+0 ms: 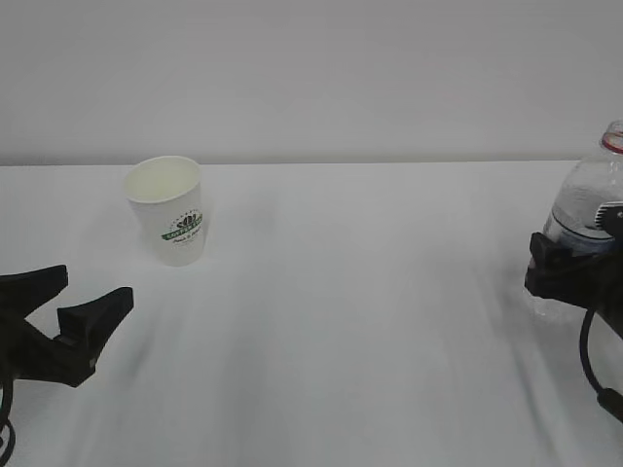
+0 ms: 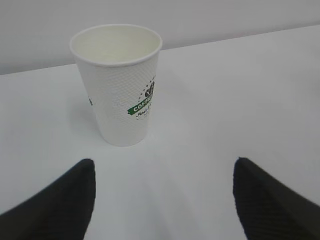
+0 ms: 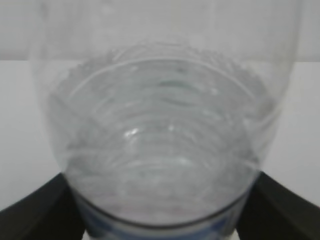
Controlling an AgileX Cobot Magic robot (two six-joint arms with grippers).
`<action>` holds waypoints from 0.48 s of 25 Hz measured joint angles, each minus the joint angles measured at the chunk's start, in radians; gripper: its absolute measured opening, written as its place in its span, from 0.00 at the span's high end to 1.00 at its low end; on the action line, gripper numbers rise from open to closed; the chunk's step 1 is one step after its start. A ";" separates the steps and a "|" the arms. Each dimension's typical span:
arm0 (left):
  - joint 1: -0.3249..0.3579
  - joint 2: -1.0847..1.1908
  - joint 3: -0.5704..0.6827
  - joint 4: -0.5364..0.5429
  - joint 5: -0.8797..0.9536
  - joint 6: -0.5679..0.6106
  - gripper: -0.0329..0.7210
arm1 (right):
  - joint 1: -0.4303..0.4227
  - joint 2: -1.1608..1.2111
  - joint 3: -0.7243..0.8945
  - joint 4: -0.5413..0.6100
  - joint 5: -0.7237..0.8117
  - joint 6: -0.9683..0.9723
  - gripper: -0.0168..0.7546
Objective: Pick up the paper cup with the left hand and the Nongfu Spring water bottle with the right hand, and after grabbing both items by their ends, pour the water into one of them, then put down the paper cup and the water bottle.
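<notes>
Paper cup (image 2: 119, 85) stands upright straight ahead of the left claw (image 2: 165, 200), whose jaws are apart, not touching it

A white table (image 1: 341, 321) is being seen across the lower frame, a pale wall (image 1: 311, 68) filling the upper part.

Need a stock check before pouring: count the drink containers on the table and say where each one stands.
2. The paper cup stands upright at the table's left rear, ahead of the open left gripper. The water bottle stands at the right edge, between the right gripper's jaws.
</notes>
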 joint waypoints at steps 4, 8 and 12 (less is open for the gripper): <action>0.000 0.000 0.000 0.000 0.000 0.000 0.13 | 0.000 0.027 -0.032 0.005 0.000 0.000 0.21; 0.000 0.000 0.000 -0.004 0.000 0.000 0.13 | 0.000 0.056 -0.057 0.007 0.000 0.000 0.21; 0.000 0.000 0.000 -0.011 0.000 0.000 0.13 | 0.000 0.060 -0.060 0.009 0.000 -0.005 0.22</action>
